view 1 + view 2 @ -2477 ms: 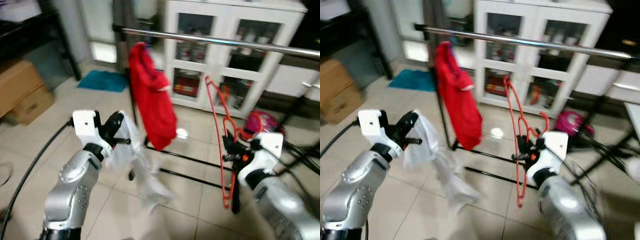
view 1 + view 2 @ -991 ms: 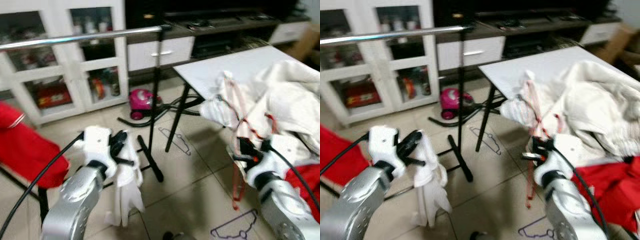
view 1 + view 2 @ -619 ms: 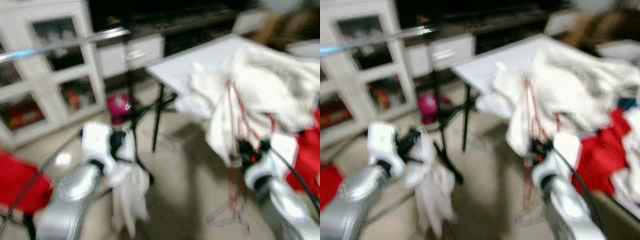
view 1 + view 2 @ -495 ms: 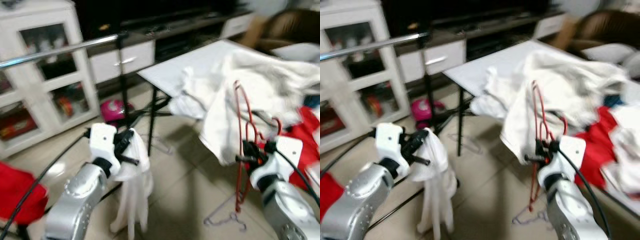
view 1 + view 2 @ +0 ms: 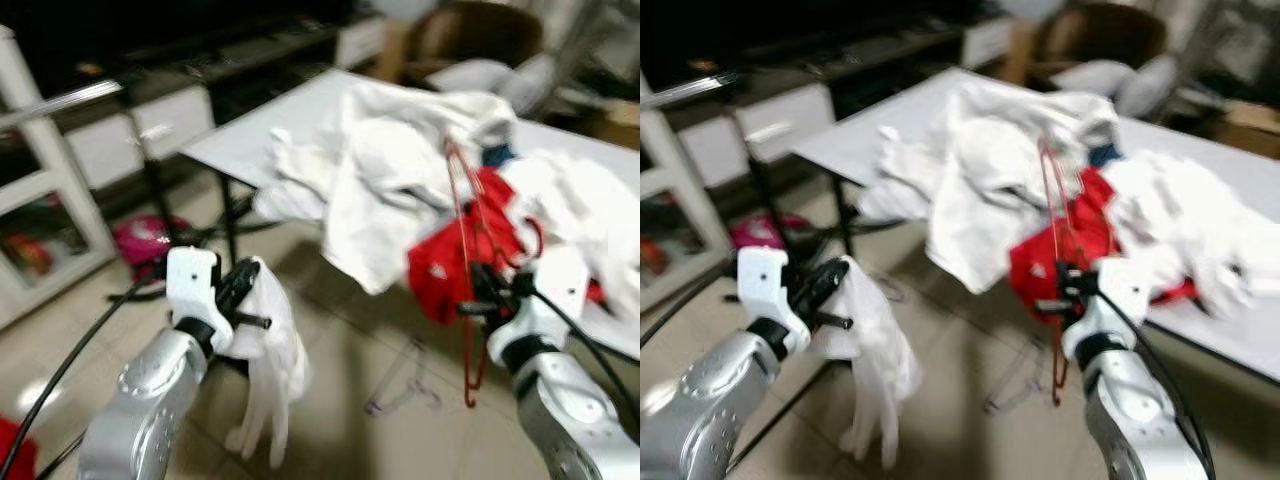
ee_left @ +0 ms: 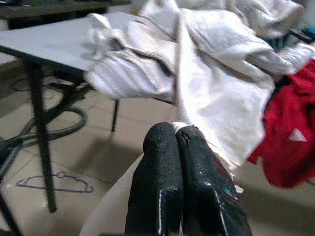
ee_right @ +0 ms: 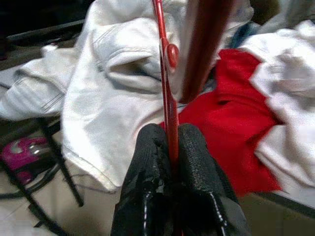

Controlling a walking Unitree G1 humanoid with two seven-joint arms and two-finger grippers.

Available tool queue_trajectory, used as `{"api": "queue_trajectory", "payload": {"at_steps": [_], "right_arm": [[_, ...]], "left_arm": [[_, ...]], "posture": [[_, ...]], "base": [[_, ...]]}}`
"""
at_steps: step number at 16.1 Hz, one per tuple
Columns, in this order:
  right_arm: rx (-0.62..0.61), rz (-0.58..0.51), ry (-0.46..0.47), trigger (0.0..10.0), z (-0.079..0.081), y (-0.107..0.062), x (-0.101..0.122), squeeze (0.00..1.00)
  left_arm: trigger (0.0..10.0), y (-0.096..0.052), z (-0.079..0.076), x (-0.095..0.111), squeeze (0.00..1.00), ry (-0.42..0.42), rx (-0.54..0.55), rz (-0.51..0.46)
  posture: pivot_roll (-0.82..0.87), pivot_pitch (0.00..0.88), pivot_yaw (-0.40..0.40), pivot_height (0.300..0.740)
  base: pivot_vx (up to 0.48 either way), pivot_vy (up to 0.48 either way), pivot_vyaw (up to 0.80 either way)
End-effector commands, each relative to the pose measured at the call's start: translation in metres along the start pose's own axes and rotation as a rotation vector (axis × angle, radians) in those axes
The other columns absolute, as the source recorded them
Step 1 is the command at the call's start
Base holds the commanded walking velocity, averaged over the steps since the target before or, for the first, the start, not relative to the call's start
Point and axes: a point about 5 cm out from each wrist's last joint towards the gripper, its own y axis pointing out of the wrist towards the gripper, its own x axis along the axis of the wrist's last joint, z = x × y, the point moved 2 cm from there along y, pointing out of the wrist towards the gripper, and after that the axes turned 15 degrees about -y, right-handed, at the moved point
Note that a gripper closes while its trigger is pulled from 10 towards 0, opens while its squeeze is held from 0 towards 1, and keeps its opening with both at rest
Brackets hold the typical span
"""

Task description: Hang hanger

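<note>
Here your right gripper (image 7: 170,147) has its fingers pressed together on the wire of the red hanger (image 5: 466,250), which stands upright above the wrist and trails below it. Your left gripper (image 6: 177,147), fingers closed tight, pinches a white garment (image 5: 268,365) that droops from it toward the tiled floor (image 5: 330,400).

Just ahead of the right gripper, the white table (image 5: 250,130) is heaped with white laundry (image 5: 390,170) and a red shirt (image 7: 231,128). The hanger's hook rises right in front of that heap, and you could snag it in loose cloth if you push forward or swing the arm toward the pile. The grip is on thin wire, so a snag would likely twist the hanger in the fingers or pull it free.

Below the left gripper the hanging garment nearly reaches the floor; stepping on it, or catching it on the table leg (image 6: 39,137) just beyond the fingers, could drag it out of the pinch. A spare hanger (image 5: 405,385) lies on the tiles between the two arms, a trip point underfoot.

Open room lies on the floor between the grippers and short of the table edge. The views are blurred, so judge clearances cautiously.
</note>
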Motion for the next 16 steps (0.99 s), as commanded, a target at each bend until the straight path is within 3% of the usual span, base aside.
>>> {"api": "queue_trajectory", "payload": {"at_steps": [1,4,16], "right_arm": [[-0.051,-0.011,-0.024,10.0,-0.009,0.000,0.004,0.00],[-0.040,0.020,0.022,10.0,-0.009,0.000,-0.001,0.00],[-0.012,0.057,-0.067,10.0,-0.004,-0.002,-0.012,0.00]], "left_arm": [[10.0,0.002,-0.008,0.010,0.00,0.020,-0.029,-0.047],[10.0,0.002,-0.009,0.011,0.00,0.042,-0.035,-0.053],[10.0,0.006,-0.012,0.010,0.00,0.091,-0.068,-0.049]], "posture": [[-0.04,0.000,-0.011,0.740],[-0.04,0.000,-0.014,0.740],[-0.05,0.000,-0.003,0.740]], "base": [[0.000,0.000,-0.78],[0.000,0.000,-0.75],[0.000,-0.272,-0.77]]}}
